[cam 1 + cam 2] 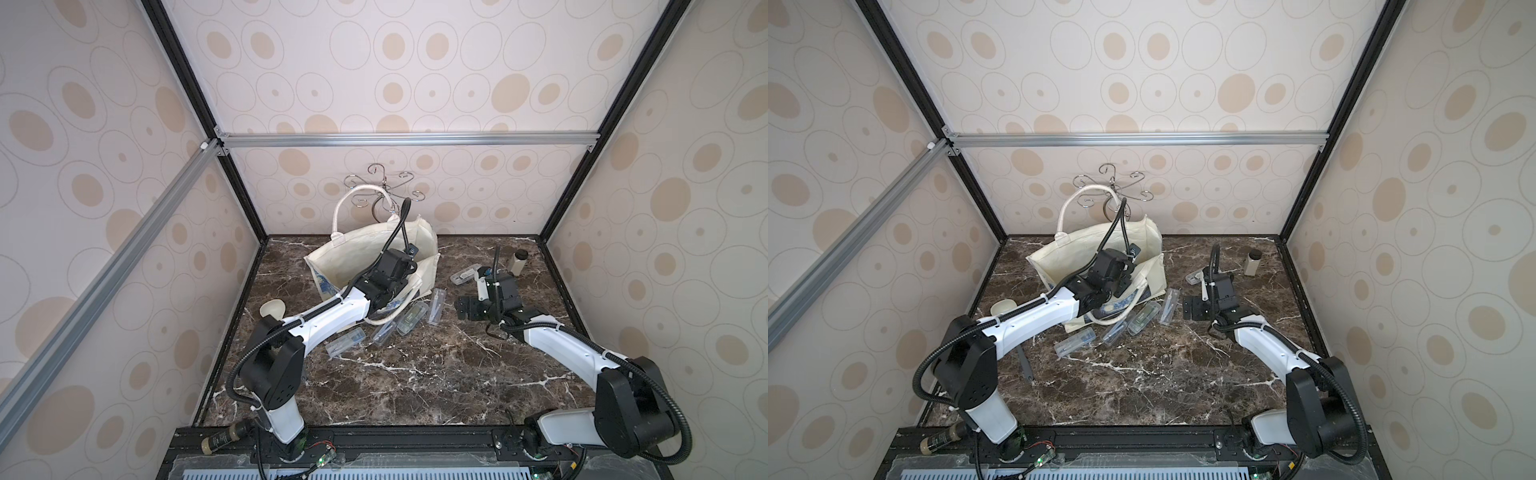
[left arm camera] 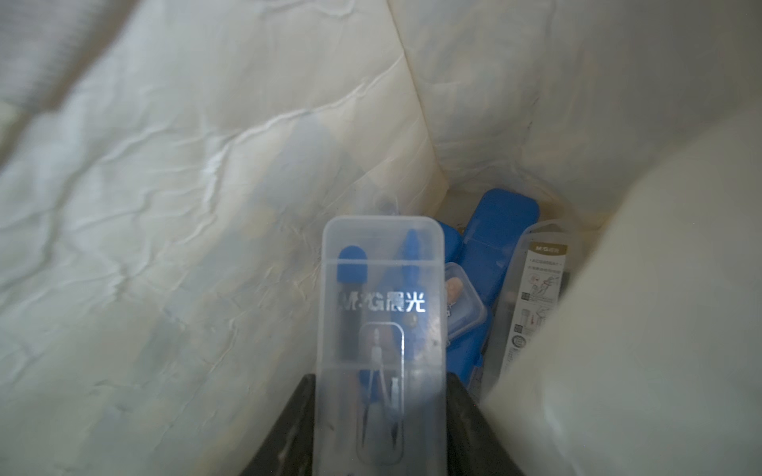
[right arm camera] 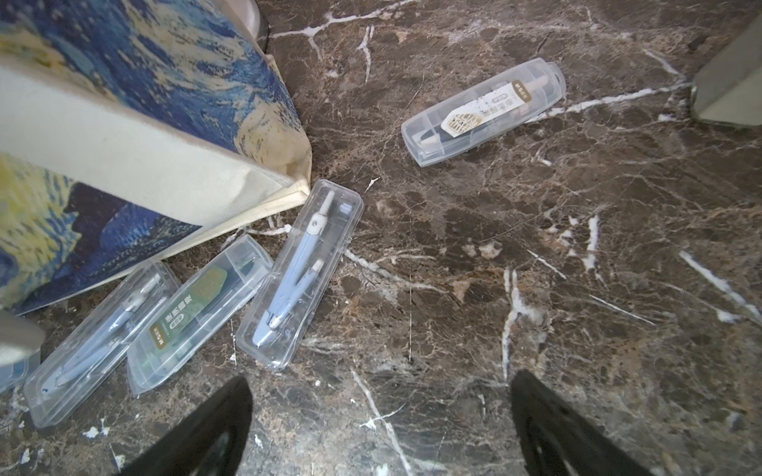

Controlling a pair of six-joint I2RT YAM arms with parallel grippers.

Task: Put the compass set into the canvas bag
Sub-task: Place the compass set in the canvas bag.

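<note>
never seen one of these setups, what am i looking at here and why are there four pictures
This is a robot with two white arms, a left arm and a right arm. Each ends in a two-fingered gripper, and both work over a dark marble table. Two pictures look down from above and show nearly the same view. The other two come from small cameras on the wrists.

The left gripper is down inside the canvas bag, closed on a clear compass case. Blue cases already lie at the bottom of the bag. The right gripper hangs open and empty above the table, where several more clear cases lie beside the bag.
</note>
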